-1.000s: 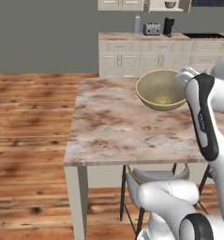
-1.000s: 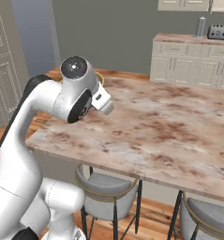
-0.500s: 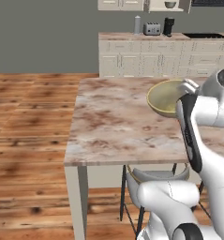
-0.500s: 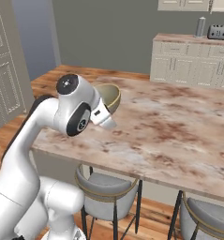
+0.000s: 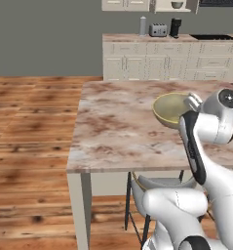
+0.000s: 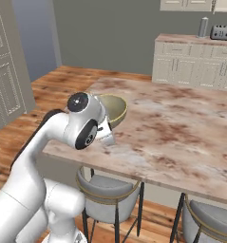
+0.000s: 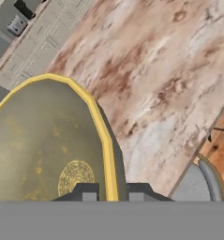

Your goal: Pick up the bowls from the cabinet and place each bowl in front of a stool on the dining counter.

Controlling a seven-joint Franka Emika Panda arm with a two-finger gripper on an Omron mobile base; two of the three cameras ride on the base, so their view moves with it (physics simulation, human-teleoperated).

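My gripper (image 7: 111, 192) is shut on the yellow rim of the olive-yellow speckled bowl (image 7: 48, 140), one fingertip inside the rim and one outside. The bowl (image 5: 170, 108) hangs well above the dining counter (image 5: 118, 127), near its front edge. In the right base view the bowl (image 6: 112, 107) shows just behind my white hand, over the counter (image 6: 181, 128). A grey padded stool (image 6: 110, 190) stands under the counter edge right below it, and another stool (image 6: 212, 220) stands further right. The stool's seat (image 7: 202, 183) also shows past the counter edge.
A long run of cream drawers (image 5: 171, 61) with a toaster (image 5: 158, 30) lines the back wall. Above it an open wall cabinet holds a small dark bowl shape (image 5: 177, 5). Tall cream panelled doors (image 6: 5, 71) stand at the left. Wooden floor surrounds the counter.
The arm has swung the bowl across the counter toward its front edge and lowered it, and the hand has turned. The grip has stayed shut on the rim.
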